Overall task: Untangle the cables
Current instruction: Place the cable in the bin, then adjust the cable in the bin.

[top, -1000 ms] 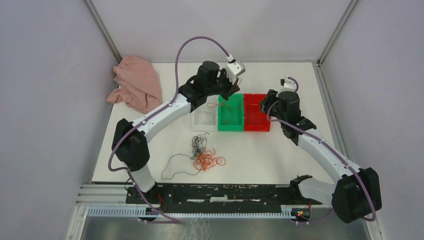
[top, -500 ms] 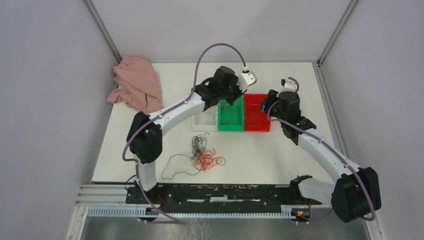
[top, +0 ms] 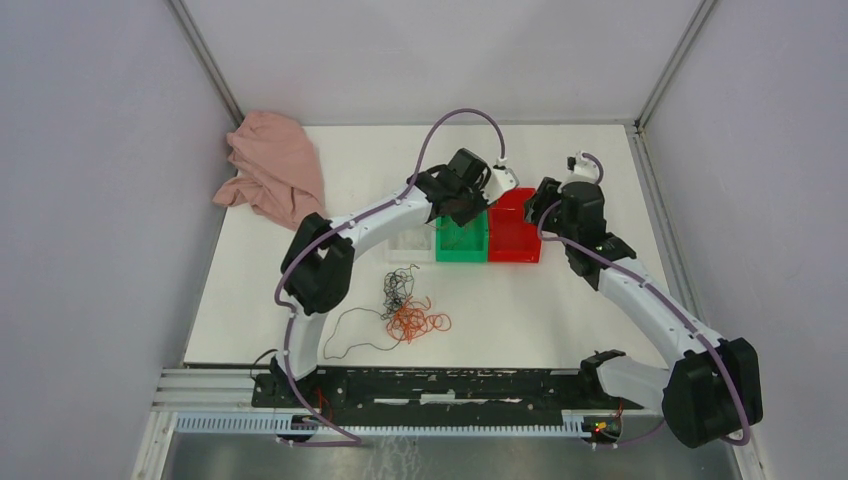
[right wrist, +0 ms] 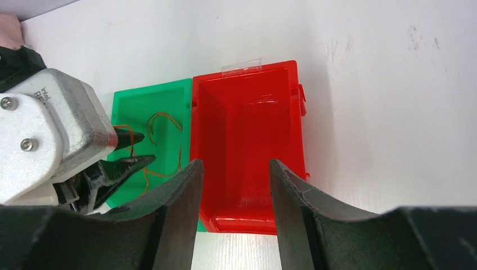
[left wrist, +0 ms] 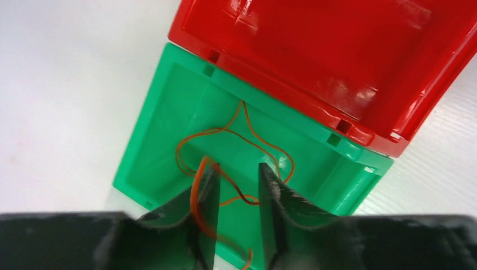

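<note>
The cables point(top: 405, 305), a tangle of orange, black and pale thin wires, lie on the white table in front of the bins. One orange wire point(left wrist: 193, 197) has been taken apart from them. It drapes over the left finger of my left gripper point(left wrist: 237, 167) and loops down into the green bin point(left wrist: 163, 135). That gripper's jaws stand apart above the bin, clamping nothing. My right gripper point(right wrist: 236, 164) hovers open and empty over the red bin point(right wrist: 247, 140). In the top view the left gripper point(top: 470, 210) and the right gripper point(top: 542, 205) are close together.
A clear bin point(top: 410, 240), the green bin point(top: 460, 242) and the red bin point(top: 513, 240) stand in a row mid-table. A crumpled pink cloth point(top: 270, 170) lies at the back left. Grey walls close in the table on three sides.
My left arm has come down over the green bin. Its jaws have parted from shut, letting the orange wire sag. The right arm has stayed put.
</note>
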Action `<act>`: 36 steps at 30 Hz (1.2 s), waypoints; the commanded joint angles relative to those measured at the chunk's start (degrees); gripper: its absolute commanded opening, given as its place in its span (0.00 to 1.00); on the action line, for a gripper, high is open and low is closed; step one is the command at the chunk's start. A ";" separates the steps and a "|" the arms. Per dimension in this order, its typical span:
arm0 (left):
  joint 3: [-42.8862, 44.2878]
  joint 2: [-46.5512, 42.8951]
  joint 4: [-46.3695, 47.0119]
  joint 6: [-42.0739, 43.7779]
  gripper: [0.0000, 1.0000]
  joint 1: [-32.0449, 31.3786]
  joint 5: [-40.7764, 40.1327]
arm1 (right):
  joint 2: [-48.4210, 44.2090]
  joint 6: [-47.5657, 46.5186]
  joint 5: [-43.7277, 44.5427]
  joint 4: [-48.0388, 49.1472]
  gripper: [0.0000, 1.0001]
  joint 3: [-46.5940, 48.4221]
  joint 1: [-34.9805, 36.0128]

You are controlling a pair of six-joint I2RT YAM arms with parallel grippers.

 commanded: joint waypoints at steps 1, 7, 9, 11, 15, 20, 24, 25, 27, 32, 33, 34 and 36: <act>3.90 0.08 -4.67 3.15 0.57 0.30 3.24 | -1.63 0.77 -1.45 2.04 0.53 1.46 -0.57; 7.24 -2.68 -11.19 4.85 1.00 1.86 9.26 | -1.02 1.57 -3.70 2.39 0.54 2.47 -0.93; 8.73 -3.52 -13.91 5.47 0.99 2.44 11.58 | -0.43 2.10 -4.64 2.91 0.53 2.67 -0.90; 11.36 -3.41 -17.69 5.67 0.99 2.99 13.84 | 0.54 3.08 -5.93 3.45 0.53 2.89 -0.95; 19.27 -2.82 -24.21 4.32 0.99 7.43 19.44 | 2.22 4.10 -9.96 5.54 0.51 2.69 -0.73; 19.00 -6.72 -31.98 9.91 1.00 15.88 26.67 | 3.23 2.09 -13.73 8.15 0.52 2.54 3.22; 9.64 -10.50 -30.01 11.67 0.87 20.35 25.44 | 4.31 -1.32 -16.70 9.47 0.52 2.82 9.04; 7.53 -11.06 -28.98 12.31 0.82 21.09 24.98 | 4.45 -1.90 -16.94 9.56 0.52 2.83 10.63; 4.59 -11.50 -28.45 14.67 0.73 21.71 24.54 | 4.34 -2.91 -17.15 9.40 0.52 2.42 13.23; 2.64 -9.66 -27.57 16.94 0.66 21.78 25.73 | 2.65 -4.17 -15.10 8.10 0.51 0.60 17.84; 2.83 -8.90 -27.01 16.82 0.64 21.74 25.61 | 2.26 -4.30 -14.57 8.01 0.51 0.05 18.22; 3.12 -8.17 -26.26 16.59 0.62 21.78 25.43 | 1.88 -4.37 -13.98 8.01 0.51 -0.41 18.51; 3.59 -6.91 -24.54 15.63 0.58 21.78 24.80 | 1.22 -4.62 -13.42 7.72 0.50 -1.09 18.82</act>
